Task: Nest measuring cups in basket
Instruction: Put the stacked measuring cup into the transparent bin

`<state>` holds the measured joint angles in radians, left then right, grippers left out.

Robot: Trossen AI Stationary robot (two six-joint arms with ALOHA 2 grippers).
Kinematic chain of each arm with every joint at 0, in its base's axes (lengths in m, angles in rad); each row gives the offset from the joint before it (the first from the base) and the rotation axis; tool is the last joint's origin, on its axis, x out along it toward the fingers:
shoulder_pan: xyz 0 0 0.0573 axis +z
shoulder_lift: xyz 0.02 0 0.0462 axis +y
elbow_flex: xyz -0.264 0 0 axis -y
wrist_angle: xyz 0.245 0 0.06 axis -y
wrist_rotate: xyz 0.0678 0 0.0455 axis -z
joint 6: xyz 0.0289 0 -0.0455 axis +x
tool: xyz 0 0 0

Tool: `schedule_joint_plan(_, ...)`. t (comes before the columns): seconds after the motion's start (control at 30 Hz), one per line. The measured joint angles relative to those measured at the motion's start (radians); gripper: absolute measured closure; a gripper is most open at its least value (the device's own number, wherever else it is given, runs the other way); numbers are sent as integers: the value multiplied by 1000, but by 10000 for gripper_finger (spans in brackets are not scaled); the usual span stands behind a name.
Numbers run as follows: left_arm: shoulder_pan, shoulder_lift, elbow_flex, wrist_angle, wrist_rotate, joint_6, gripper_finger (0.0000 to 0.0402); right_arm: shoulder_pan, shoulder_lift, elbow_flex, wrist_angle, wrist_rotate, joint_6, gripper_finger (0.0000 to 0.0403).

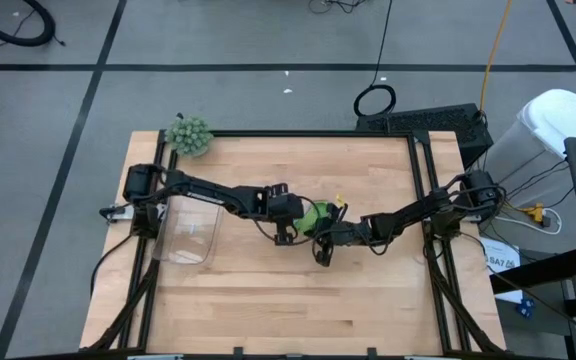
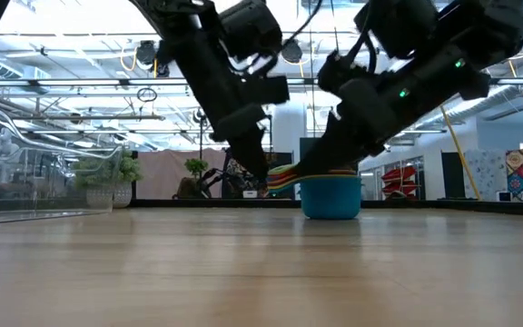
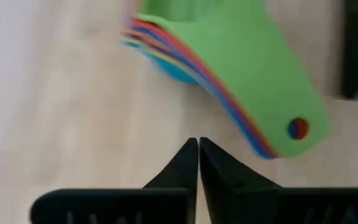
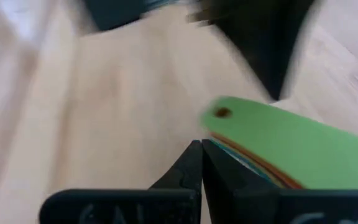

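Note:
The measuring cups (image 1: 315, 214) stand nested in one stack on the bare table, green on top and blue at the bottom (image 2: 330, 196). Their handles fan out level toward the table's left (image 2: 281, 174). My left gripper (image 1: 286, 238) is shut, with its tips (image 3: 198, 142) low beside the handles' free ends (image 3: 291, 127), apart from them. My right gripper (image 1: 322, 258) is shut too, its tips (image 4: 201, 144) right next to the green handle (image 4: 278, 140). The clear basket (image 1: 190, 232) lies on the table's left part and holds no cup. My right gripper's shut fingers (image 4: 213, 165) lie right beside the edge of the stacked handles near their free end (image 4: 235, 146), coming down at a slant from the table's right. Whether they touch the handles I cannot tell. The stack rests on the table.
A green plant (image 1: 188, 135) sits at the table's far left corner. Black frame rails run along the table's left (image 1: 140, 250) and right (image 1: 436, 250) sides. Bare wood lies between the arms and the near edge (image 1: 288, 310).

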<state>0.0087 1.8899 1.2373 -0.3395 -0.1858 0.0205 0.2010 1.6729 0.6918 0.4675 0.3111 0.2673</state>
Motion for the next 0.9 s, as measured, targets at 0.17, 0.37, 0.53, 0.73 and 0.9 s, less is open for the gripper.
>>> schedule_joint_plan(0.17, -11, -115, 0, -87, -104, -27, 360, 60, -80, 0, 15, 7, -96, 403)
schedule_joint_plan(0.37, -79, -234, 0, -15, -20, -106, 321, 155, -288, 0, -175, 171, -138, 403)
schedule_joint_plan(0.53, -159, -235, 0, 52, -61, -83, 234, 231, -478, 0, -424, 298, -102, 403)
schedule_joint_plan(0.73, -148, -211, 0, 55, -148, -151, 92, 294, -604, -1, -572, 324, -42, 373)
schedule_joint_plan(0.9, -93, -153, 0, 57, -73, -263, 9, 313, -615, -28, -579, 324, -20, 316)
